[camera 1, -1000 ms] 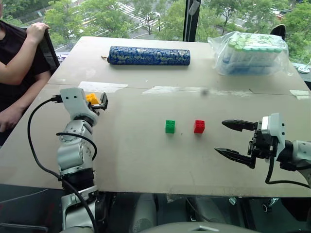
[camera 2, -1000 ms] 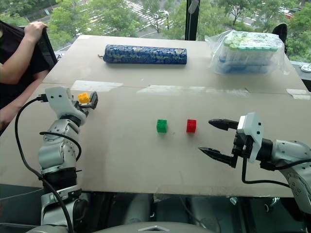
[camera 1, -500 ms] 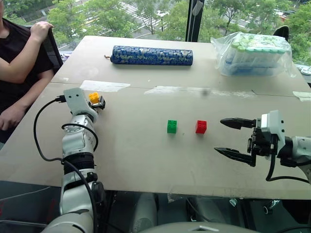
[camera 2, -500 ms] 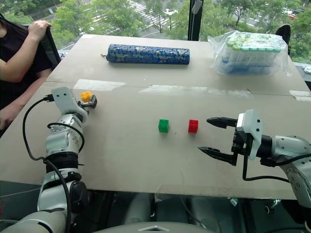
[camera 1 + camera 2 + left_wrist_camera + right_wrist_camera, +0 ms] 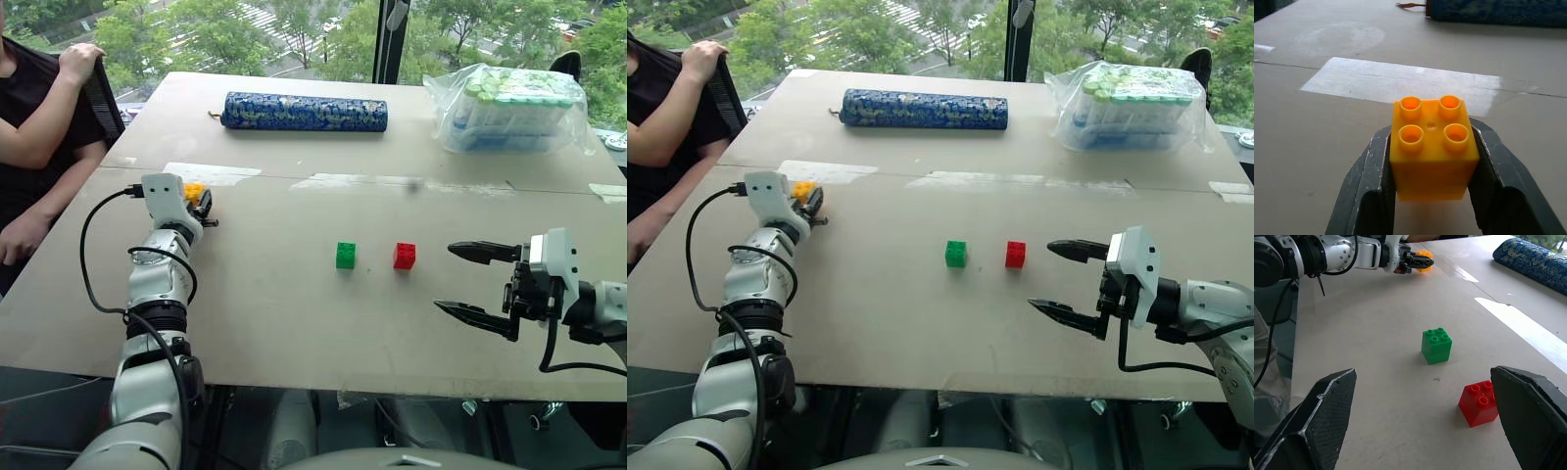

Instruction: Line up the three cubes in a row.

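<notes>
The green cube (image 5: pixel 346 256) sits near the middle of the brown table (image 5: pixel 294 333), studs up. The red cube (image 5: pixel 404 256) sits just beside the green cube, on the robot's right, with a small gap between them, so the two make a short row. The yellow cube (image 5: pixel 1431 147) is well apart from the green cube, far off on the robot's left and a little farther back. The left gripper (image 5: pixel 1431 196) is closed on the yellow cube, with one black finger pressed on each side of it and the studs facing up. It holds the cube close to a shiny strip of tape (image 5: pixel 211 174) on the table. The right gripper (image 5: pixel 470 282) is on the far side of the red cube from the green cube, near it but not touching. Its two black fingers are spread wide with nothing between them. Behind the green cube, near the back of the table, lies a long blue roll (image 5: pixel 304 112). A clear bag of stuff (image 5: pixel 509 108) sits at the back right. A person's arm (image 5: pixel 44 132) rests off the table's left edge.
</notes>
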